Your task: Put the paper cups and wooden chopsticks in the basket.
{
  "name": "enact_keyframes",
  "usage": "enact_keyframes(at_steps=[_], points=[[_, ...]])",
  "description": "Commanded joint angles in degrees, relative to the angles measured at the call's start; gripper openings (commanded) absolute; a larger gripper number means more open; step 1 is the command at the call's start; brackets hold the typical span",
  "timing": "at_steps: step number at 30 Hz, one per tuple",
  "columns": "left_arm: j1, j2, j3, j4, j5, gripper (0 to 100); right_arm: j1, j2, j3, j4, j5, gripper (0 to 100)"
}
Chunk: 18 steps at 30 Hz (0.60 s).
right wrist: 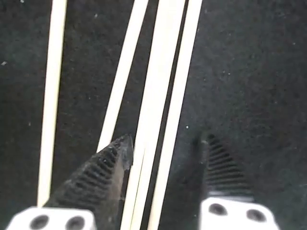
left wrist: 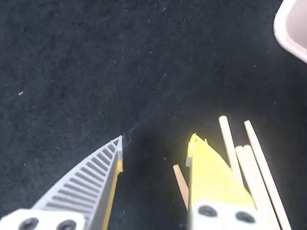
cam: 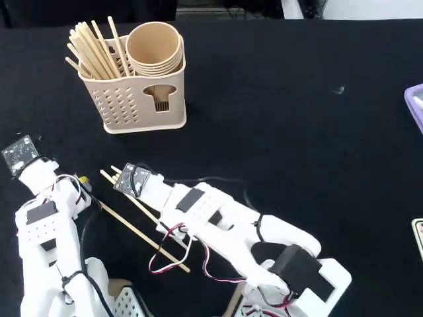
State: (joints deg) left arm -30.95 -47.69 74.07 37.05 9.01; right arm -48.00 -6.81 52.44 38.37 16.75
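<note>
Basket [cam: 142, 105] upright at far side of table [cam: 297, 132]: cups [cam: 154, 46] stacked in one compartment, chopsticks [cam: 96, 49] standing in the other. Loose chopsticks [right wrist: 158, 72] lie flat between arms. Right gripper [right wrist: 166, 141] low over them, fingers wide, straddling a few (likely lined up for pinch, not yet closed). Left gripper [left wrist: 156, 139] spread, empty, just beside loose chopsticks, probably parked clear.

The basket [cam: 142, 99] stands far left on the worktop [cam: 297, 132], with chopsticks [cam: 96, 49] upright in one compartment and stacked cups [cam: 154, 45] in the other. Loose sticks [cam: 135, 229] lie diagonally between my arms. My right end effector [cam: 129, 181] sits over their far ends, and my left end effector [cam: 82, 185] is just beside them.
</note>
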Motion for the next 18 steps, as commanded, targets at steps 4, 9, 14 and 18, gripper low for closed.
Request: enact_keyframes(at_steps=[4, 9, 14, 18], points=[[-0.31, -1.23, -0.22, -1.58, 1.93, 21, -0.26, 0.22, -2.15, 0.35, 0.53, 2.6], [-0.31, -1.23, -0.04, -1.76, 3.34, 21, 2.11, -1.36, -2.24, 2.55, 1.93, 1.1], [-0.31, -1.23, 0.04, -1.76, 3.43, 21, 5.80, -11.47, 0.57, 5.71, 4.57, 1.1], [-0.04, -1.23, -0.04, -1.85, 3.52, 21, 10.11, -18.51, 4.44, 5.45, 5.10, 1.1]])
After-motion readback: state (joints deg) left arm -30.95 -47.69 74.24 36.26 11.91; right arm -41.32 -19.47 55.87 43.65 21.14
